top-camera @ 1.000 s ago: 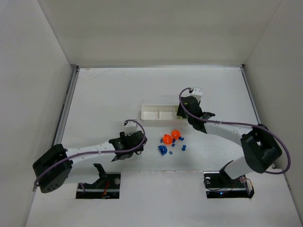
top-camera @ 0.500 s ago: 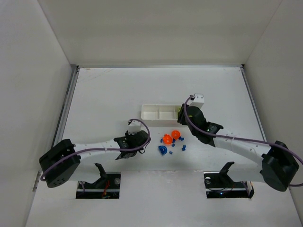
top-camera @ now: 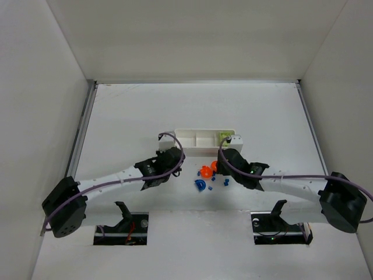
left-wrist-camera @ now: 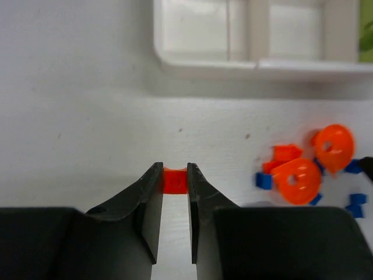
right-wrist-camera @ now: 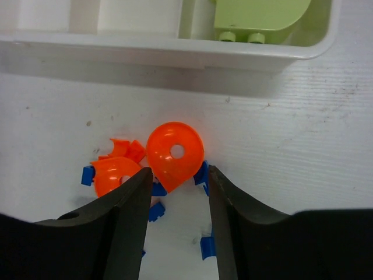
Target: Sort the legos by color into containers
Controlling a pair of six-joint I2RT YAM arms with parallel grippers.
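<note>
The left fingers (left-wrist-camera: 152, 185) are closed on a small orange brick (left-wrist-camera: 175, 181), which is pinched between the two tips and held just above the bench (top-camera: 128, 116). They hang on the near side of the white tray (left-wrist-camera: 256, 65), close to its left end.

The tray lies around the middle of the bench with its long sides parallel to the far edge, and thin walls divide it into three compartments. A lime-green lego (right-wrist-camera: 259, 16) sits in the right-end compartment, studs showing along its near side.

The loose pieces lie in a small cluster just beside the tray's near wall, toward the near edge of the bench. The right fingers (right-wrist-camera: 137, 198) are spread apart over this cluster, one on either side of an orange teardrop-shaped piece (right-wrist-camera: 173, 154) with a small hole in its middle. That piece lies between the tips and is not clamped. Whether either tip touches it cannot be told.

Just to its left are a second orange rounded piece (right-wrist-camera: 113, 175), also with a hole, and a smaller orange bit (right-wrist-camera: 125, 149). Several tiny dark-blue bricks (right-wrist-camera: 207, 248) are scattered around and partly under the orange pieces. One of them lies against the inner side of the right-hand tip.
</note>
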